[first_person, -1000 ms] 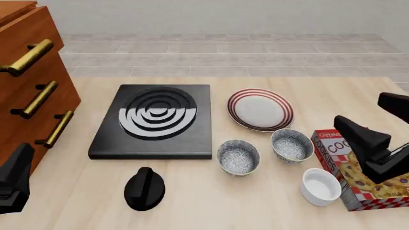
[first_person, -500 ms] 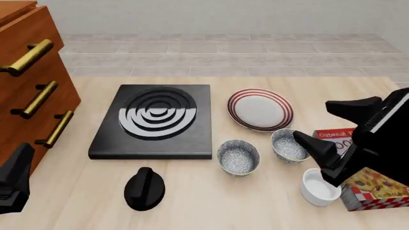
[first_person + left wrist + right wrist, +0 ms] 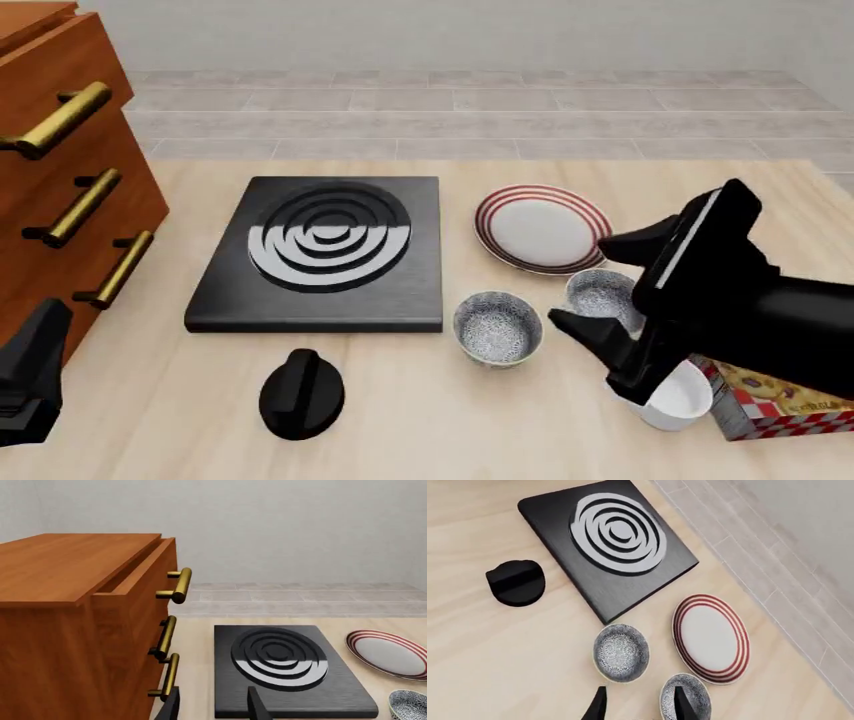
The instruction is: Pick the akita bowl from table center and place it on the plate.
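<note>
The akita bowl (image 3: 498, 328) (image 3: 620, 652), speckled grey-white inside, stands upright near the table's middle, in front of the stove slab's right corner. A look-alike speckled bowl (image 3: 598, 293) (image 3: 686, 699) sits just to its right. Behind both lies the plate (image 3: 543, 229) (image 3: 710, 637) (image 3: 390, 652), white with dark red rings. My right gripper (image 3: 577, 282) (image 3: 639, 706) hangs open above the look-alike bowl, partly covering it, with nothing between its fingers. My left gripper (image 3: 27, 385) (image 3: 213, 707) is open at the near left edge by the drawers, far from the bowls.
A black stove slab (image 3: 320, 250) with white rings lies left of the plate. A black knob (image 3: 300, 393) sits near the front. A plain white bowl (image 3: 674, 402) and a cookie box (image 3: 781, 398) are under the right arm. A wooden drawer cabinet (image 3: 60, 180) fills the left side.
My right arm has swung left from above the cookie box to above the right-hand speckled bowl, its fingers still apart. The left arm and all objects have stayed put.
</note>
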Available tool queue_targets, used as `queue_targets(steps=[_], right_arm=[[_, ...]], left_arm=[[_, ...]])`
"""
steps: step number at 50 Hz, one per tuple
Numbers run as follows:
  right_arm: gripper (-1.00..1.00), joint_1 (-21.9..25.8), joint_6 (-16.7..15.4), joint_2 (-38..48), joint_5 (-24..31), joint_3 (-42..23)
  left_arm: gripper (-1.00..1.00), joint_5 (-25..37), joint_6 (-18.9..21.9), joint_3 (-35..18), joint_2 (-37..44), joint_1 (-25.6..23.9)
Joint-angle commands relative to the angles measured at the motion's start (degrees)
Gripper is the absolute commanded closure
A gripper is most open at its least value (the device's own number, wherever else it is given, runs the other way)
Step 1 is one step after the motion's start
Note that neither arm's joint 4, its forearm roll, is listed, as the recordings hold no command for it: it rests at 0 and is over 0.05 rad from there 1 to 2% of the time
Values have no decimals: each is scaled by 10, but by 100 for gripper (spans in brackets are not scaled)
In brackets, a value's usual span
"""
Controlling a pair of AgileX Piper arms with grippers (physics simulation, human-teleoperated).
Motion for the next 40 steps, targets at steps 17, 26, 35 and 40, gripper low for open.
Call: queue_targets(steps=[17,26,35,40], right_arm=[[-100,40,-59,110,8,-15],[-100,48,-91,136,3,-5],[-100,51,-106,165,-16,2],[-100,45,-118,177,-20,2]], left_arm=[[-100,0,0,0,0,0],[-100,0,0,0,0,0],[-100,0,0,0,0,0],[-100,0,0,0,0,0]])
